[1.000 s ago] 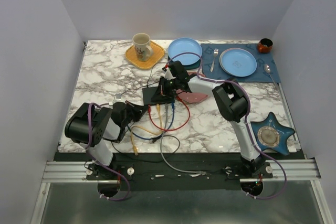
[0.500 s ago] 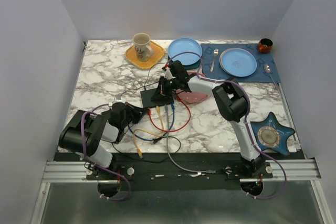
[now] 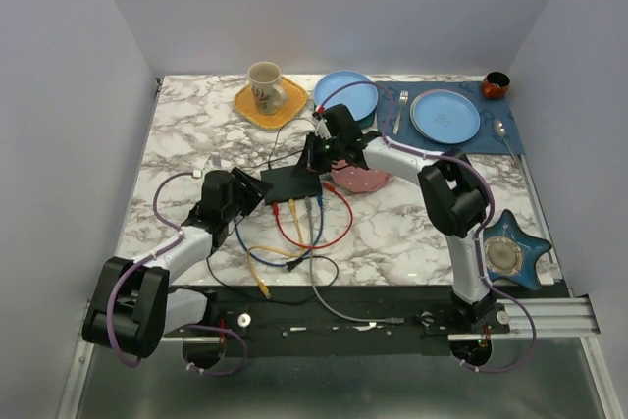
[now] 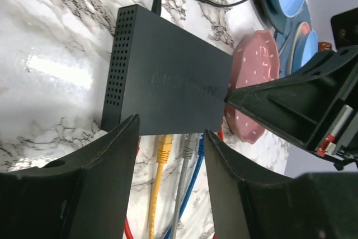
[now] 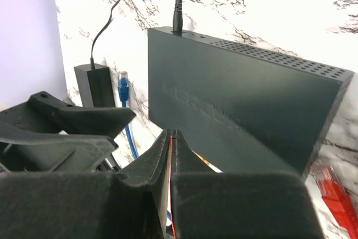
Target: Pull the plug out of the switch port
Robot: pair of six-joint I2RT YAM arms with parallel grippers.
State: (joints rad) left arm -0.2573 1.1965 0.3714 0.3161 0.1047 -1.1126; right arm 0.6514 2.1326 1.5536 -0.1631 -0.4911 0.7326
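The switch [image 3: 292, 183] is a flat black box mid-table; in the left wrist view the switch [image 4: 168, 79] has yellow [image 4: 163, 150], grey [image 4: 189, 146] and blue [image 4: 200, 143] plugs in its near edge. My left gripper [image 3: 257, 189] sits at its near left corner. That left gripper [image 4: 170, 127] is open, and the three plugs show in the gap, untouched. My right gripper [image 3: 313, 152] hovers over the switch's far side. In its own view the right gripper [image 5: 172, 134] has its jaws pressed together, holding nothing. A red plug [image 5: 334, 187] lies by the switch's corner [image 5: 240, 99].
A pink dotted plate [image 3: 361, 182] lies just off the switch's right side. A black power brick [image 5: 95, 84] and a loose blue plug [image 5: 123, 78] lie left of the switch. Cables loop over the near table [image 3: 294, 242]. At the back are a mug [image 3: 265, 85], blue plates [image 3: 345, 95] and cutlery; a star dish [image 3: 505, 254] sits right.
My left arm has stretched forward to the switch's near edge and its jaws have opened. The switch has swung flatter. The right gripper has shifted slightly farther back.
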